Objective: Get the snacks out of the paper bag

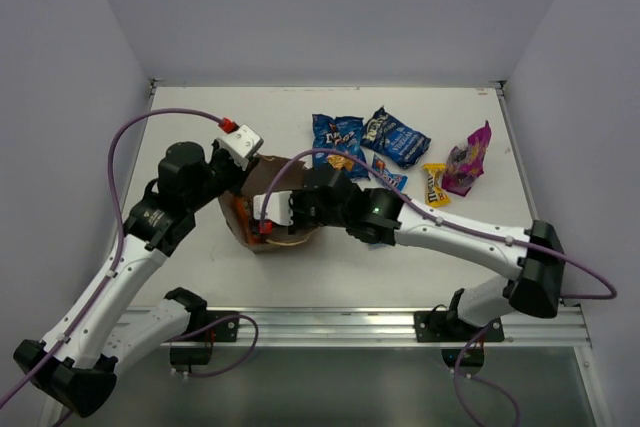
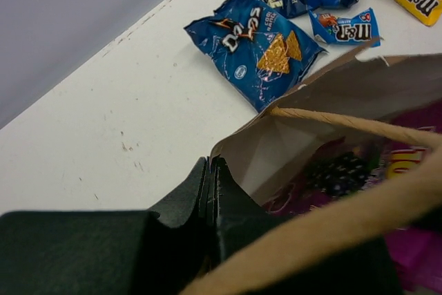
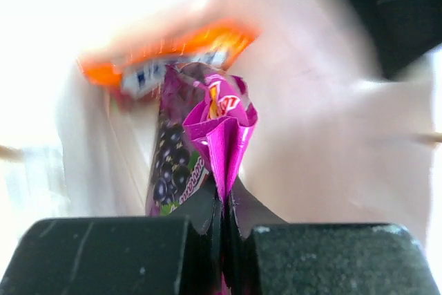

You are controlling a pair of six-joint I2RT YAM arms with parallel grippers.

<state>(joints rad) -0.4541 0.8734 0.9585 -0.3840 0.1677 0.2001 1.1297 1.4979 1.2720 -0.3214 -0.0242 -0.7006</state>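
Observation:
The brown paper bag [image 1: 262, 179] stands mid-table with its mouth open. My left gripper [image 1: 248, 162] is shut on the bag's rim [image 2: 238, 139], and a loop handle [image 2: 345, 124] crosses in front. My right gripper [image 1: 270, 222] reaches into the bag and is shut on the crimped top of a magenta snack packet [image 3: 219, 129] with dark berries printed on it. An orange packet [image 3: 173, 56] lies deeper in the bag. A purple packet [image 2: 345, 170] shows through the bag's mouth.
Several snacks lie on the table to the right of the bag: a blue Doritos bag [image 1: 338, 137], a blue chip bag [image 1: 397, 137], a small blue candy pack [image 1: 388, 175], a yellow candy pack [image 1: 434, 185] and a purple bag [image 1: 468, 159].

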